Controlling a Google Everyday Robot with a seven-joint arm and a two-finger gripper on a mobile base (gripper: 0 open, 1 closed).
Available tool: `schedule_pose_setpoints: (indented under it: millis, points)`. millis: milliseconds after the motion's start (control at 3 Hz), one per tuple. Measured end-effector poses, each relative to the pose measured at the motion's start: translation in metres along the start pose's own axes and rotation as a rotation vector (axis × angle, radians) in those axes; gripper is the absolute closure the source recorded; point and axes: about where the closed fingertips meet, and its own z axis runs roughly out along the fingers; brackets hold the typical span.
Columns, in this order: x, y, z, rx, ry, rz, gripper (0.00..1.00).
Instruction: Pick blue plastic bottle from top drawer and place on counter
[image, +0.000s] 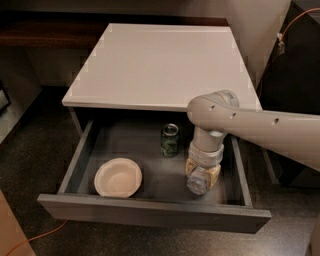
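Observation:
The top drawer (150, 214) is pulled open below the white counter (160, 65). The blue plastic bottle (197, 184) lies in the drawer's right part, with its end towards the front. My gripper (202, 173) reaches down into the drawer from the right. Its tan fingers (214, 175) are closed against both sides of the bottle, which still rests low in the drawer. The arm hides the bottle's far end.
A dark green can (170, 140) stands upright in the drawer just left of the gripper. A pale bowl (118, 177) sits at the drawer's front left. A dark wooden shelf (45, 32) runs behind the counter on the left. An orange cable (30, 241) lies on the floor.

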Motion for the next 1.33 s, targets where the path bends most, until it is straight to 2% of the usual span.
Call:
schedule_pose_setpoints:
  millis: [333,667,1000,1333]
  points:
    - [-0.007,-0.01,-0.025,0.063,-0.034,0.055,0.93]
    - [-0.043,-0.027,-0.059,0.151,-0.105,0.125,1.0]
    - [-0.071,-0.035,-0.079,0.168,-0.123,0.192,1.0]
    - [-0.093,-0.036,-0.101,0.169,-0.102,0.273,1.0]
